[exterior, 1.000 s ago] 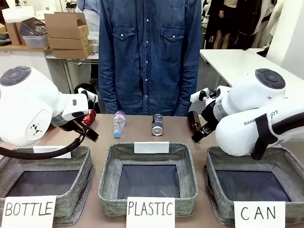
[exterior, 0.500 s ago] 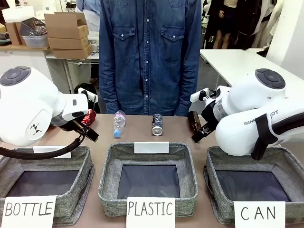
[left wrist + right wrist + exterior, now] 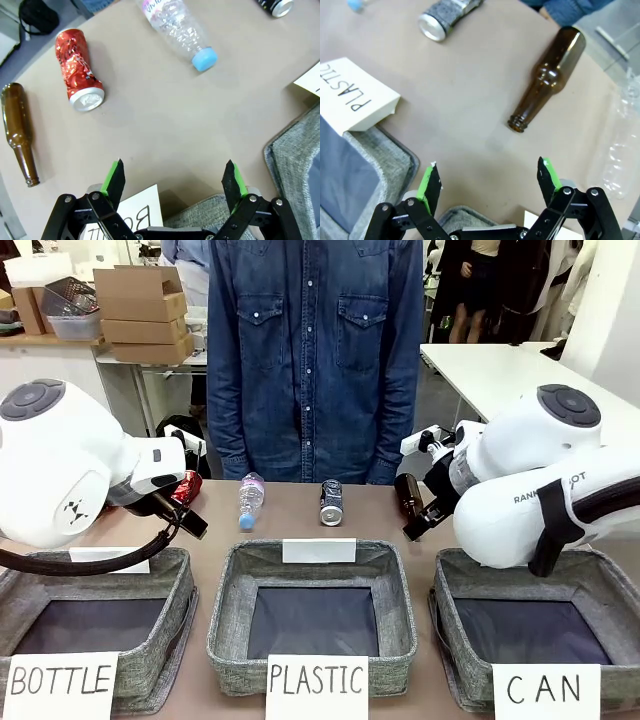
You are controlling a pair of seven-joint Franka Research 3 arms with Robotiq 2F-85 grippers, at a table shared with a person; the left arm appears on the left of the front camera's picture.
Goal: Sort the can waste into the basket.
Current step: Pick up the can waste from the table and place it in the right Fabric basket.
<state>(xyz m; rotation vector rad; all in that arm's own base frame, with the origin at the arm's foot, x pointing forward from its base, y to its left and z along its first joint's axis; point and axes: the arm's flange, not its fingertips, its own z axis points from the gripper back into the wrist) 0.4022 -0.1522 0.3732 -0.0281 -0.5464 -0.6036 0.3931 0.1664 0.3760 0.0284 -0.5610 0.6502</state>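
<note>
Left wrist view: left fingers (image 3: 114,176) apart, empty; red can (image 3: 79,70) whole, half-hidden in front view. Right fingers (image 3: 429,184) apart, empty.

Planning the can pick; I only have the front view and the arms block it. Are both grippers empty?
Observer: Yes. The left gripper and the right gripper are both open, with nothing between the fingers.
Operator: Anything hidden behind the left arm?
Observer: A brown bottle lies beside the red can, not touching it.
Operator: And behind the right arm?
Observer: A clear plastic bottle lies off to the side of the second brown bottle, apart from it.
</note>
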